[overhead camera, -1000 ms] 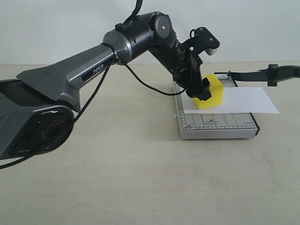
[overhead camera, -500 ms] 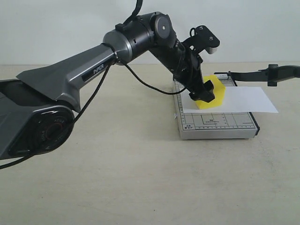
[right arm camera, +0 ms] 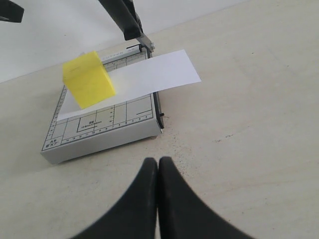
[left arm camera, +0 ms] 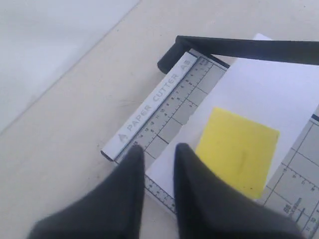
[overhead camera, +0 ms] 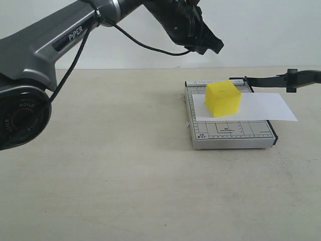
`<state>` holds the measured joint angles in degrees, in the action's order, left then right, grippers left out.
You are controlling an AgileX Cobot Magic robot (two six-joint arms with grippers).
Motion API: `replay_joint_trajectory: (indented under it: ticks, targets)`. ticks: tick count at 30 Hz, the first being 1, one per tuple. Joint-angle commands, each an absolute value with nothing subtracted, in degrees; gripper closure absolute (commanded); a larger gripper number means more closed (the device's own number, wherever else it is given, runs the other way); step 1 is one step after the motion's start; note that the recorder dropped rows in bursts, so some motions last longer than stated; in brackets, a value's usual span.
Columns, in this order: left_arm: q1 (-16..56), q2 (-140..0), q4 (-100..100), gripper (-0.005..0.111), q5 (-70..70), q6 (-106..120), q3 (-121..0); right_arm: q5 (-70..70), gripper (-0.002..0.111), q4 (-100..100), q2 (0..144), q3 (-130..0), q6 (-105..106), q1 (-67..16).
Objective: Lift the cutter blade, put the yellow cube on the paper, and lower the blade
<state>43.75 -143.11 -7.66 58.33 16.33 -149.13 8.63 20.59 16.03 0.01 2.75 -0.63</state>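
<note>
The yellow cube [overhead camera: 223, 99] rests on the white paper [overhead camera: 266, 106], which lies across the grey gridded trimmer base [overhead camera: 230, 133]. The cutter blade [overhead camera: 281, 79] stands raised off the base, reaching out to the right. My left gripper [overhead camera: 208, 45] hangs open and empty well above the cube. In the left wrist view its fingers [left arm camera: 158, 149] frame the paper's edge, with the cube [left arm camera: 239, 152], paper [left arm camera: 259, 94] and blade [left arm camera: 249, 48] below. My right gripper [right arm camera: 158, 160] is shut on nothing over bare table, short of the base [right arm camera: 99, 132], cube [right arm camera: 88, 79], paper [right arm camera: 154, 74] and blade [right arm camera: 122, 17].
The left arm [overhead camera: 60, 45] and its cable span the upper left of the exterior view. The beige table [overhead camera: 125, 175] stretches in front and left of the trimmer. A pale wall runs behind. My right gripper does not show in the exterior view.
My left gripper has let go of the yellow cube and risen up and away from it. The cube stays on the paper; the blade has not moved.
</note>
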Motion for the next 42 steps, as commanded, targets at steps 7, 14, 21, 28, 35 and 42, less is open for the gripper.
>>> replay_joint_trajectory:
  ticks: [7,14,21,28,35,42]
  targets:
    - [40.59,-140.58,9.66,0.102,59.36,-9.33,-137.39,8.55,0.108,20.57,16.09,0.0,3.25,-0.58]
    - [35.02,-104.12,21.37,0.102,18.69,-14.22,-84.84,8.42,0.108,20.57,16.09,0.0,3.49,-0.58]
    - [-5.52,-85.11,18.43,0.102,-12.5,-30.31,-52.52,8.42,0.108,20.57,16.09,0.0,3.49,-0.58]
    - [-21.17,-73.28,33.7,0.102,-2.97,-30.42,-52.11,8.42,0.108,20.57,16.09,0.0,3.34,-0.58]
    - [-17.53,-52.37,34.76,0.102,-3.19,-35.0,-47.96,8.42,0.108,20.57,16.09,0.0,3.34,-0.58]
    - [-7.27,-33.13,34.76,0.102,4.83,-35.63,-39.78,8.42,0.108,20.57,16.09,0.0,2.93,-0.58]
